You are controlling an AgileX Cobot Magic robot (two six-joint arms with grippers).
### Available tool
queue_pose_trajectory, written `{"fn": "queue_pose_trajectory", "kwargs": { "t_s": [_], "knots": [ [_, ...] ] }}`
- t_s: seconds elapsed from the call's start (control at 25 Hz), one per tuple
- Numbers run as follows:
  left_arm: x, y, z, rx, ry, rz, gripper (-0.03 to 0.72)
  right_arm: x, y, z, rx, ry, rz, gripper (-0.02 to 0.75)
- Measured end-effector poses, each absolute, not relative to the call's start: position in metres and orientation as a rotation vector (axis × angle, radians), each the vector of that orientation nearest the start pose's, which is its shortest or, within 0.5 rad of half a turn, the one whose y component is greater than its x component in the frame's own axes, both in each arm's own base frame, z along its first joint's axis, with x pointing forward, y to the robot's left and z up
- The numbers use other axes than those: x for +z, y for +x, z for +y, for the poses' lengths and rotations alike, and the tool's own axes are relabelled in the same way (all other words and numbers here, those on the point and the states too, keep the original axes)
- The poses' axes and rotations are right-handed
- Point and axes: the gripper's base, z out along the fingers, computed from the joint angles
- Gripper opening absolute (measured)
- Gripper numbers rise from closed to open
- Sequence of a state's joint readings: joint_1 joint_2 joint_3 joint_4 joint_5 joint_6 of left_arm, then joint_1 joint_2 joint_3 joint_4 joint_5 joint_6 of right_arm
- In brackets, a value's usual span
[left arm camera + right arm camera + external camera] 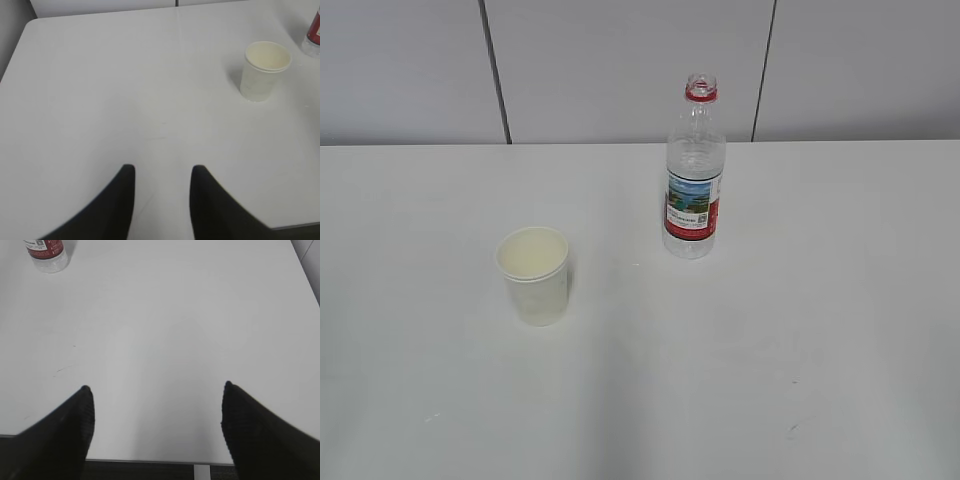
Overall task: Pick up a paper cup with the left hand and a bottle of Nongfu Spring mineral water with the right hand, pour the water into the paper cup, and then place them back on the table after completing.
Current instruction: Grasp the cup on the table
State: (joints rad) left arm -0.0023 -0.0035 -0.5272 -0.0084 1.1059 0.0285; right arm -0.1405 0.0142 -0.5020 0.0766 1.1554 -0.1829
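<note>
A white paper cup (534,275) stands upright on the white table (770,350), left of centre; it also shows in the left wrist view (264,70) at the upper right. A clear water bottle (694,175) with a red neck ring, no cap and a red label stands upright right of the cup; its base shows in the right wrist view (47,253) and at the edge of the left wrist view (313,35). My left gripper (162,170) is open and empty near the table's front, far from the cup. My right gripper (156,387) is open wide and empty over the front edge. Neither gripper shows in the exterior view.
A grey panelled wall (620,60) runs behind the table. The table's front edge (150,460) lies just under my right gripper. The table's left corner (30,22) shows in the left wrist view.
</note>
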Motion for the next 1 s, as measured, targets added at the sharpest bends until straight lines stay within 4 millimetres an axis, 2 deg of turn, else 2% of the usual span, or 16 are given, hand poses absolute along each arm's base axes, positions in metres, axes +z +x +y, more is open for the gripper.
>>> {"fn": "queue_pose_trajectory", "kwargs": {
  "t_s": [0.08,0.24,0.32,0.52,0.72,0.84,1.0],
  "knots": [
    [0.281,-0.011,-0.001,0.006,0.032,2.059,0.298,0.271,-0.006,0.007,-0.095,-0.053,2.149,0.586],
    [0.281,-0.011,-0.001,0.006,0.032,2.059,0.505,0.271,-0.006,0.008,-0.09,-0.055,2.14,0.586],
    [0.281,-0.011,-0.001,0.006,0.032,2.059,0.547,0.277,-0.005,0.009,-0.097,-0.085,2.088,0.586],
    [0.29,-0.01,-0.004,-0.044,0.044,1.984,0.559,0.294,0.006,0.011,-0.116,-0.154,1.861,0.586],
    [0.305,0.001,-0.01,-0.103,0.085,1.733,0.559,0.3,0.024,0.014,-0.114,-0.243,1.791,0.586],
    [0.301,0.013,-0.011,-0.127,0.062,1.626,0.559,0.303,0.032,0.013,-0.128,-0.25,1.747,0.586],
    [0.289,0.024,-0.01,-0.12,0.051,1.583,0.543,0.297,0.044,0.01,-0.12,-0.211,1.714,0.586]
  ]
}}
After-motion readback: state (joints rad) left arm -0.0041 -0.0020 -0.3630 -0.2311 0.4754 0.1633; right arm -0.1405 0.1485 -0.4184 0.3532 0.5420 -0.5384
